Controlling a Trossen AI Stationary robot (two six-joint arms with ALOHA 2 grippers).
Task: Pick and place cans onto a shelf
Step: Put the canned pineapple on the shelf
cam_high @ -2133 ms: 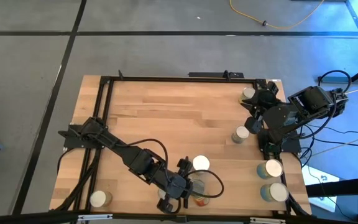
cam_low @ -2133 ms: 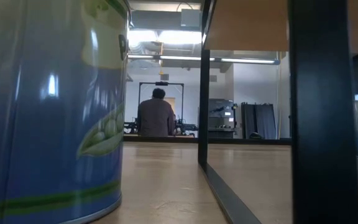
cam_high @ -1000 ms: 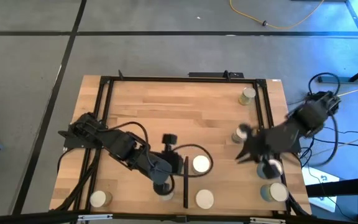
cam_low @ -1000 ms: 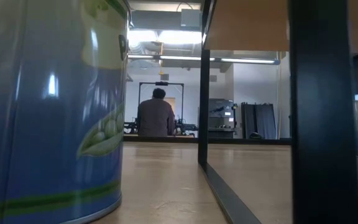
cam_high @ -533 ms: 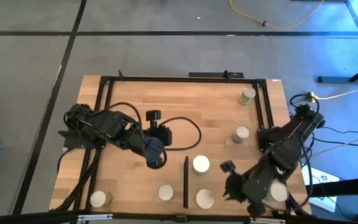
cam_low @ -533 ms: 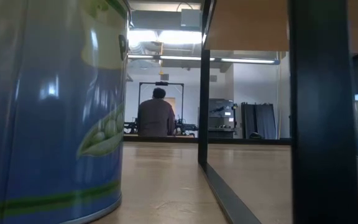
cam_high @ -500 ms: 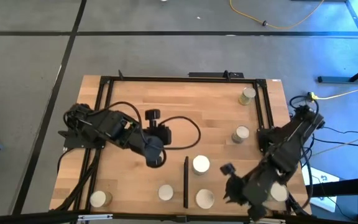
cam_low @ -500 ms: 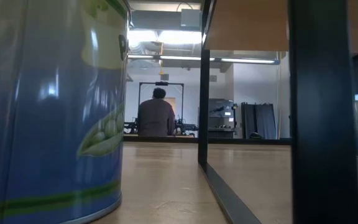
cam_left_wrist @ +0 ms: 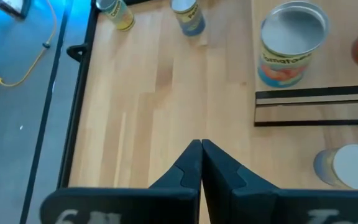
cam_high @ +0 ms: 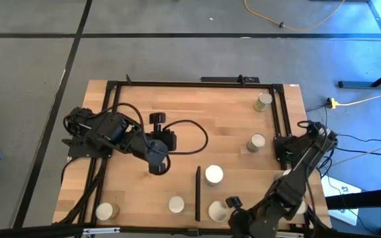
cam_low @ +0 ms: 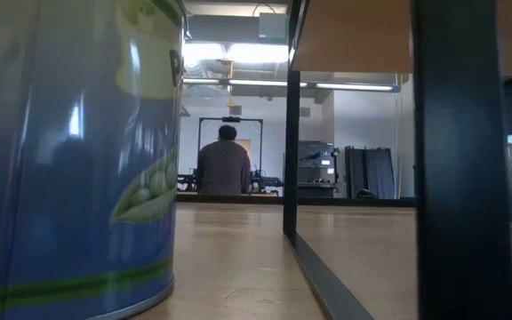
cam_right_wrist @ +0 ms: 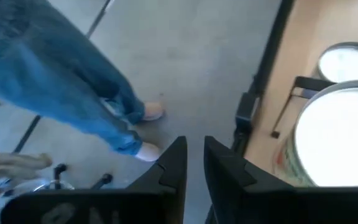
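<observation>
Several cans with pale tops stand upright: on the table two at the far right (cam_high: pixel 263 100) (cam_high: pixel 255 142) and two along the near edge (cam_high: pixel 176 205) (cam_high: pixel 217 211) (cam_high: pixel 104 211), on the shelf one mid-table and one at the near edge. The shelf shows as a black bar (cam_high: pixel 197 193), with a wide light-wood board beside it in the left wrist view (cam_left_wrist: pixel 316 112). My left gripper (cam_high: pixel 167 141) hovers over mid-table, shut and empty (cam_left_wrist: pixel 201 146). My right gripper (cam_high: pixel 235 210) is at the near edge beside a can (cam_right_wrist: pixel 340 137), open by a narrow gap and empty (cam_right_wrist: pixel 194 146).
A black frame (cam_high: pixel 111 132) runs around the tabletop. A big blue can with a pea label (cam_low: pixel 69 160) stands right in front of the low camera. A person's legs in jeans (cam_right_wrist: pixel 73 93) stand on the floor off the near edge; another person sits far behind (cam_low: pixel 225 164).
My left gripper has drawn back from the near-edge cans toward the far and left, to mid-table, uncovering a standing can. My right arm has swung from the right side toward the near edge and leftward along it. One can, earlier at my left gripper, now stands upright at the near edge; the others have stayed put.
</observation>
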